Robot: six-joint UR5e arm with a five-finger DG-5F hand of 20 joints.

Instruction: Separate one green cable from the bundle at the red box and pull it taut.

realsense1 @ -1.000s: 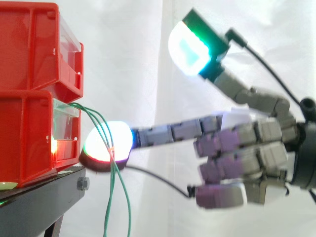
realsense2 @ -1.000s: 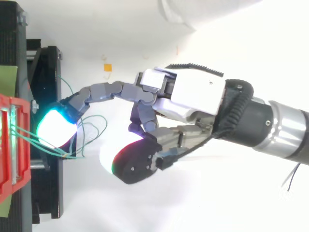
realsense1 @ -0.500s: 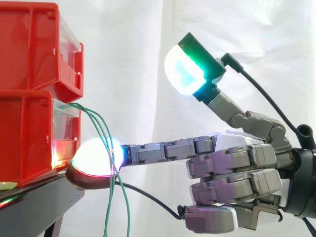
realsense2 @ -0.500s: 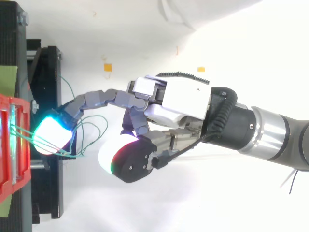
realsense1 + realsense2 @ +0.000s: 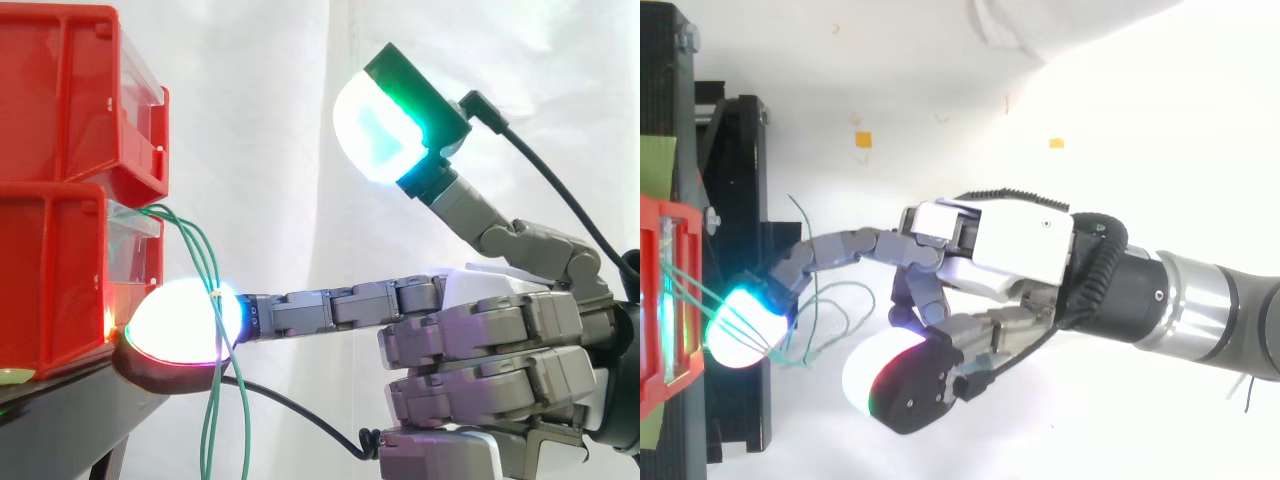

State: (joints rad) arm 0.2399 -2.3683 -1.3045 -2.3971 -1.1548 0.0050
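Thin green cables come out of the front of the lower red bin and hang down in loose strands past the black stand. From above, the cables loop between the bin and the arm. My hand reaches in from the right with one finger stretched straight. Its glowing fingertip lies against the strands at the stand's edge, close under the bin front. The thumb pad is raised high and apart, and the other fingers are curled in. Nothing is pinched.
A second red bin is stacked on the lower one. The black stand runs along the left of the top view, with a white curtain behind. Two small orange marks lie on the white floor.
The hand has advanced toward the bins. Its straight fingertip has slid left and slightly down along the cables, reaching the stand's edge, and the strands have bunched closer together.
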